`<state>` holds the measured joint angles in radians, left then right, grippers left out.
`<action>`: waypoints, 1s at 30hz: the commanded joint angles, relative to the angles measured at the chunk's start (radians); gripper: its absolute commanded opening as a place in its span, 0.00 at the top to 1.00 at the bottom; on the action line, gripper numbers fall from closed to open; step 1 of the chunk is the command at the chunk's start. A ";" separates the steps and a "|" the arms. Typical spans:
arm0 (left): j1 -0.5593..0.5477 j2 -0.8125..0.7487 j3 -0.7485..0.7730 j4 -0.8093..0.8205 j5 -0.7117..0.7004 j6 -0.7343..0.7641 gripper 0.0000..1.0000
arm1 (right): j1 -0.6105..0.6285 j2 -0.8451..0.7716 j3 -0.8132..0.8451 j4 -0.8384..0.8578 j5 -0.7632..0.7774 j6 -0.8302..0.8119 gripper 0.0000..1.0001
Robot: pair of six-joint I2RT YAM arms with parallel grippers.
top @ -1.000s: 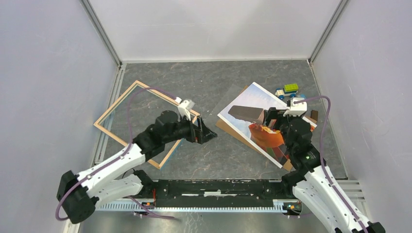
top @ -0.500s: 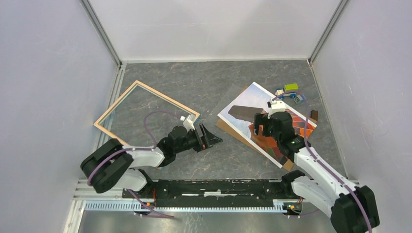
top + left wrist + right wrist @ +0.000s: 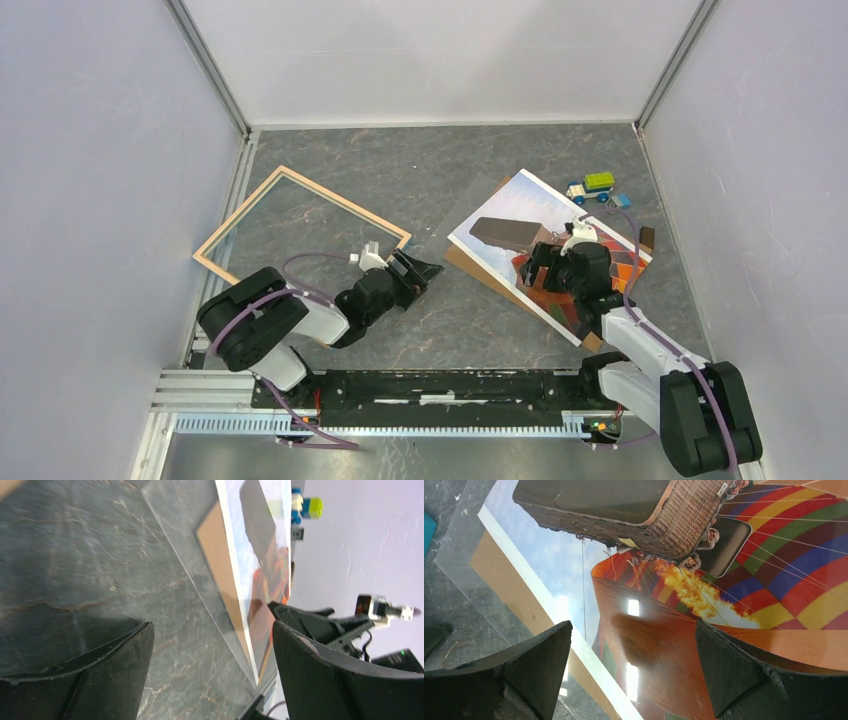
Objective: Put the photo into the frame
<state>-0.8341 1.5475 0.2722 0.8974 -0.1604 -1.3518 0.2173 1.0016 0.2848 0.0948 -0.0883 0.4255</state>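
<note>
1. The dark, stone-patterned surface (image 3: 450, 170) carries everything, with pale walls on three sides.
2. The frame (image 3: 340, 200) lies flat on the left half, turned like a diamond. Its light wood rim faces up and bare surface shows through the opening.
3. The photo (image 3: 520, 200) lies picture side up on the right half, well apart from the frame and also turned at an angle. It shows the dark basket, the flame and the striped balloon.
4. A brown backing sheet (image 3: 462, 264) lies under the photo and sticks out along its near left edge. A clear sheet (image 3: 170, 525) reaches a little further out over the surface.
5. The left arm (image 3: 255, 320) is folded low near its base, its forearm running right towards the middle. The left tool (image 3: 418, 272) sits close above bare surface between the frame's near corner and the photo. Its jaws are spread wide and hold nothing.
6. The right arm (image 3: 650, 350) rises from its base and leans back to the left. The right tool (image 3: 545, 265) points down over the middle of the photo, near the flame. Its jaws are spread fully with only the print showing between them, and nothing is gripped.
7. A small toy truck (image 3: 592, 186) stands beyond the photo's far right edge, with a blue piece (image 3: 622, 200) just beside it.
</note>
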 commanded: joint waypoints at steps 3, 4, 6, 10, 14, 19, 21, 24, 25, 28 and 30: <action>-0.017 0.063 0.067 -0.055 -0.239 -0.086 0.08 | -0.019 0.012 -0.027 0.123 0.005 0.052 0.02; -0.020 0.084 0.074 -0.034 -0.253 -0.089 0.08 | -0.021 0.019 -0.030 0.128 0.012 0.053 0.02; -0.026 0.122 0.097 -0.027 -0.280 -0.105 0.09 | -0.024 0.034 -0.041 0.142 0.026 0.059 0.02; -0.036 0.201 0.129 0.001 -0.313 -0.158 0.09 | -0.027 0.071 -0.064 0.163 0.082 0.097 0.02; -0.041 0.250 0.134 0.055 -0.328 -0.170 0.10 | -0.028 0.123 -0.085 0.193 0.120 0.132 0.02; -0.039 0.317 0.105 0.239 -0.327 -0.154 0.10 | -0.028 0.185 -0.097 0.226 0.091 0.159 0.02; -0.040 0.378 0.092 0.374 -0.322 -0.165 0.11 | -0.028 0.199 -0.100 0.237 0.091 0.161 0.02; -0.040 0.486 0.088 0.575 -0.309 -0.156 0.17 | -0.028 0.201 -0.104 0.246 0.072 0.162 0.02; -0.040 0.509 0.092 0.625 -0.305 -0.153 0.18 | -0.027 0.201 -0.105 0.246 0.063 0.161 0.02; -0.040 0.526 0.107 0.657 -0.293 -0.120 0.24 | -0.027 0.200 -0.105 0.244 0.058 0.150 0.02; -0.040 0.504 0.116 0.637 -0.290 -0.080 0.30 | -0.028 0.200 -0.102 0.240 0.059 0.145 0.02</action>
<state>-0.8711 2.0468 0.3862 1.4921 -0.4416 -1.5108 0.1940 1.1736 0.2195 0.4404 -0.0101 0.5640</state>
